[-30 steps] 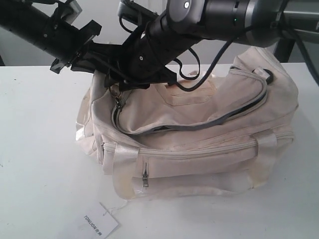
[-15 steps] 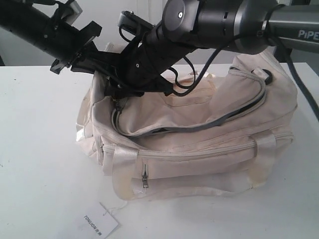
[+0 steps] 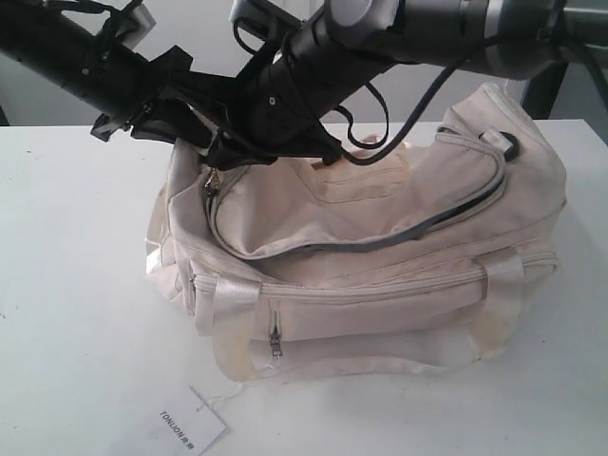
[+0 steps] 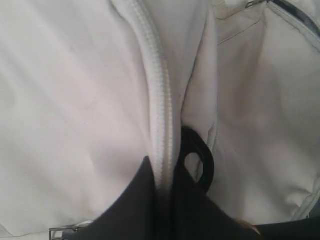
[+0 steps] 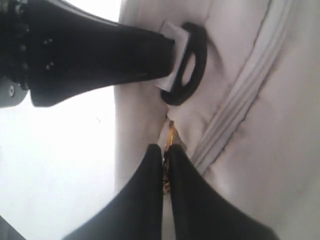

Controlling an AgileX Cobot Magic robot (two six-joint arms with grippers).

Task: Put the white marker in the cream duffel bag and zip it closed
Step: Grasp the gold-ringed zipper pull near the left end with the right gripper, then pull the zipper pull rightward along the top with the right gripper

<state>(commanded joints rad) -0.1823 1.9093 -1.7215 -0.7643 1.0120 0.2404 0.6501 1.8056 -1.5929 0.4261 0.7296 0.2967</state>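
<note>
Within the last second the right fingers [image 5: 159,161] have been closed and are now clamped on the gold zip pull [image 5: 170,131] at the end of the cream duffel bag [image 3: 380,318], set on the bench [image 3: 76,285]; zipping is judged ready to begin, the top zip [image 3: 380,239] still gaping. The white marker is seen in no view and is presumed inside. That grip is shown by the right wrist and exterior views; the left fingers [image 4: 146,182], pinched on the zip seam [image 4: 160,125], only by the left wrist view

Oh, the right gripper's [image 5: 164,148] fingers [image 5: 142,195] swallowed most of the cream duffel bag's [image 5: 260,150] gold pull [image 5: 170,131], and only a sliver showed! The paper tag's [image 3: 187,427] smaller print was too tiny to read.
</note>
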